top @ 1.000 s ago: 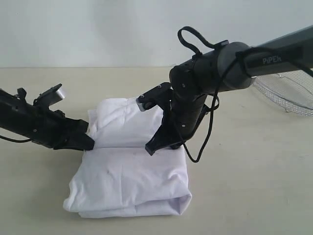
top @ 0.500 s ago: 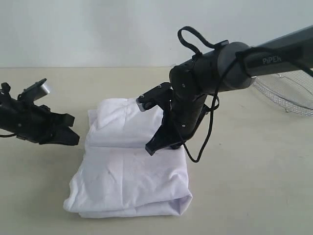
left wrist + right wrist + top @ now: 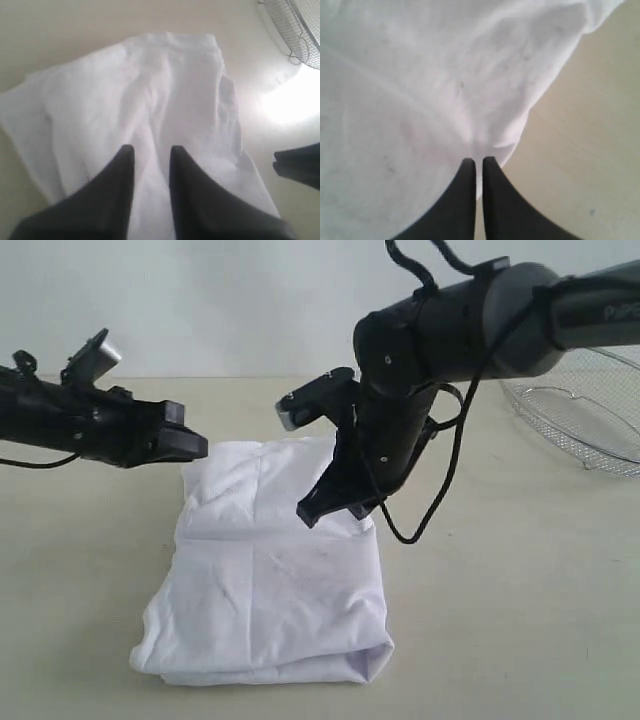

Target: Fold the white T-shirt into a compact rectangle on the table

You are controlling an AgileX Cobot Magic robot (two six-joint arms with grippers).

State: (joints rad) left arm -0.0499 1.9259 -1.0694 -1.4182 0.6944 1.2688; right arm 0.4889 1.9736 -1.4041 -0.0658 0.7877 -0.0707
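Right now the white T-shirt (image 3: 265, 590) lies folded into a chunky, nearly square bundle in the middle of the pale surface (image 3: 500, 640). Only plain white cloth with soft wrinkles shows on top. Its near right corner looks thick and rolled over.

The left hand (image 3: 198, 448) hangs in the air over the far left corner of the shirt. From the side you cannot see between its two dark fingers. The left wrist view helps: the fingers (image 3: 120, 170) stand a little apart, with white cloth showing through the gap below them. That hand is open and holds nothing. The left arm (image 3: 60, 420) is cut off by the picture's edge.

The right hand (image 3: 315, 512) points down over the far right part of the shirt. The big dark right arm (image 3: 450, 320) hides some of the cloth behind it. In the right wrist view this hand (image 3: 479, 167) has its fingers pressed almost together, so it is closed. Folds in the cloth run up toward its tips, near the shirt's edge. I cannot tell if the tips touch the cloth or pinch any of it, because that spot is blurry.

A wire basket (image 3: 585, 425) sits well apart on the far right, cut off by the frame.
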